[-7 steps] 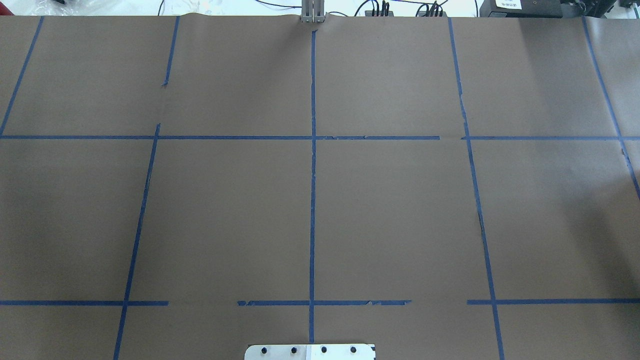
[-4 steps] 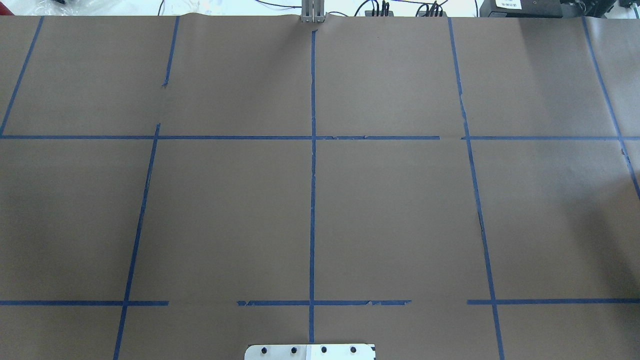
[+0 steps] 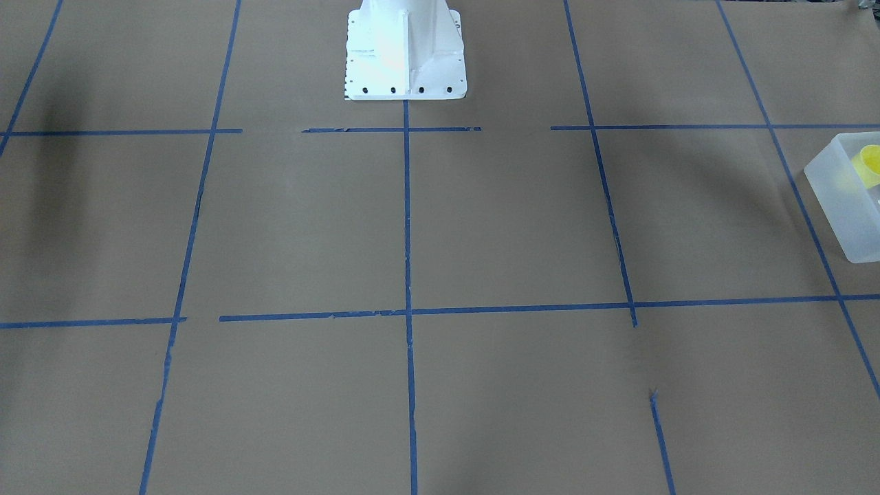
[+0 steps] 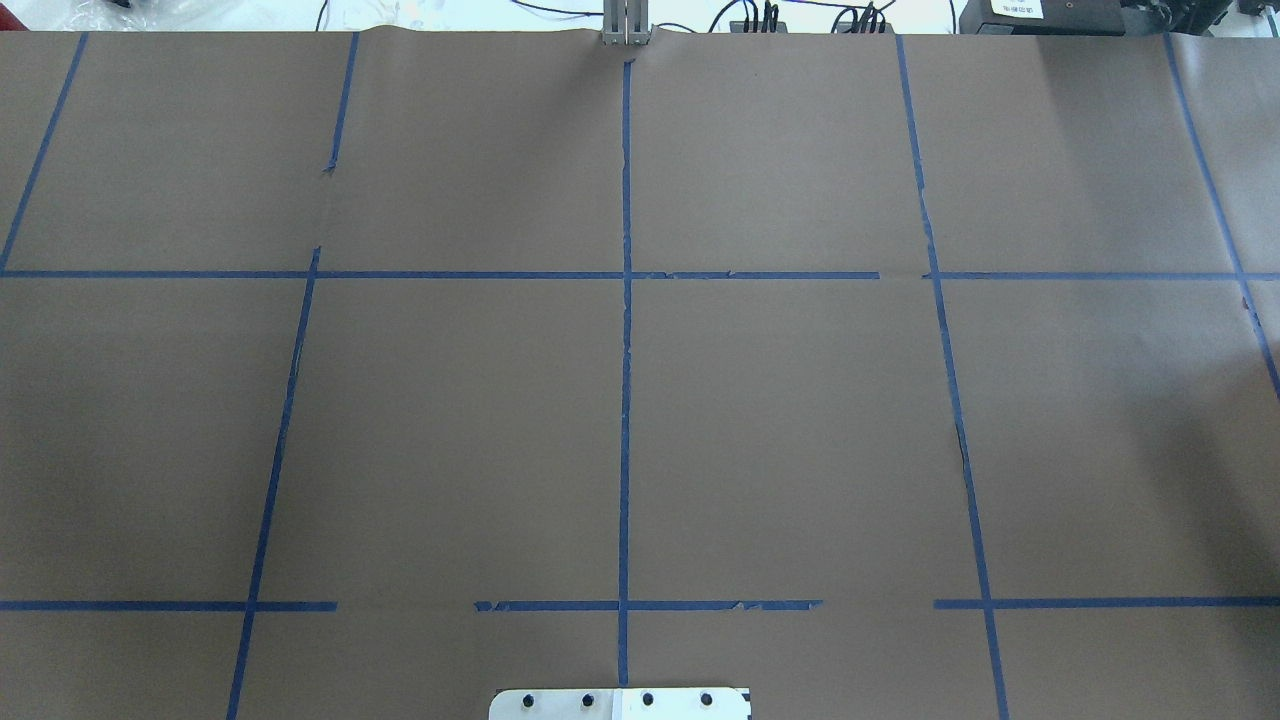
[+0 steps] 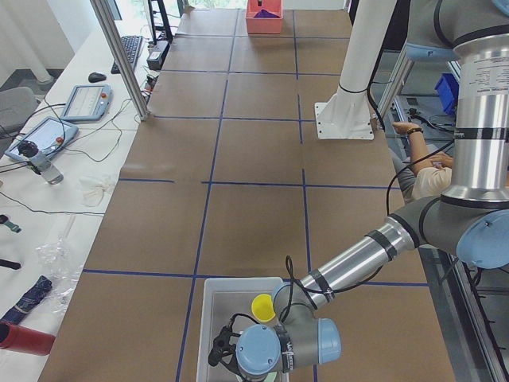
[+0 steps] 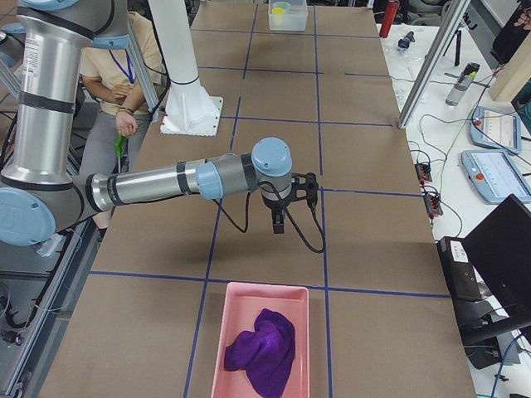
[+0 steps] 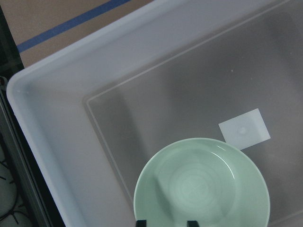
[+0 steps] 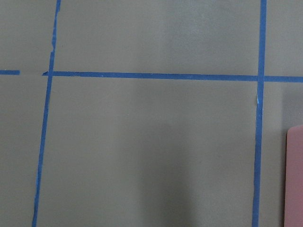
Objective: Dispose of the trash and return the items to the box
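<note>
The frosted-white box fills the left wrist view, and the mint-green bowl lies upright on its floor. My left gripper hangs just above the bowl's near side; its two dark fingertips stand apart, open, holding nothing. In the exterior left view this gripper is over the box, with the yellow cup inside. The box and cup also show at the front-facing view's right edge. My right gripper hovers over bare table; I cannot tell if it is open.
A pink tray holding a purple cloth lies at the table's right end, near the right gripper; its edge shows in the right wrist view. A white post stands at the middle of the table's long edge. Operators' gear lies beyond the far edge.
</note>
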Motion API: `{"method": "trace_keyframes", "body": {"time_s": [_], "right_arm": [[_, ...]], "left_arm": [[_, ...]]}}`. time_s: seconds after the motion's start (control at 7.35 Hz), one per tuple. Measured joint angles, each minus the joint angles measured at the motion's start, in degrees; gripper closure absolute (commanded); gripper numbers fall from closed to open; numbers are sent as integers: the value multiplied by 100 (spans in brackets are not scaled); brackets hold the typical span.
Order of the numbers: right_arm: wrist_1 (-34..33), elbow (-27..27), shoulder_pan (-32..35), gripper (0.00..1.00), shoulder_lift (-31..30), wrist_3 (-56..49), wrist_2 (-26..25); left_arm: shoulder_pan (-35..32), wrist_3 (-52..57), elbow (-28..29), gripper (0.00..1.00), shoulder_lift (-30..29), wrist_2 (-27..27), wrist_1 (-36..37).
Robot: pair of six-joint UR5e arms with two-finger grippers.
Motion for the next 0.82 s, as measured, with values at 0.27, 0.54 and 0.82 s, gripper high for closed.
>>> {"method": "trace_keyframes", "body": {"time_s": [0.27, 0.54, 0.82], "right_arm": [[95, 40, -89, 0, 3, 19, -183], [215, 79, -324, 0, 41, 41, -416], [391, 92, -525, 0, 57, 47, -681]], "left_arm": [[4, -920, -1430, 0, 357, -221, 822], [326, -1928, -2956, 0, 341, -231, 1645], [1058, -3004, -3661, 0, 48, -254, 2042]]}}
